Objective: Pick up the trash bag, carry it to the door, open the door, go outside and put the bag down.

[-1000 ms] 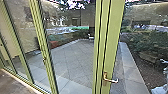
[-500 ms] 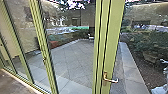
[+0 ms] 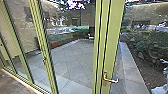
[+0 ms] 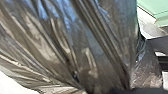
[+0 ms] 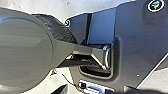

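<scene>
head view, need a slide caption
Green-framed glass door with a lever handle, a paved yard and shrubs beyond.

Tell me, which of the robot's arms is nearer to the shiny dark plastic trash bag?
The left: the bag looms large and close in its wrist view. The right seems farther off: its wrist view shows the bag smaller and partly hidden.

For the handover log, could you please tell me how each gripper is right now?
Left gripper: closed, holding the gathered trash bag.
Right gripper: whether open or closed cannot be told.
</scene>
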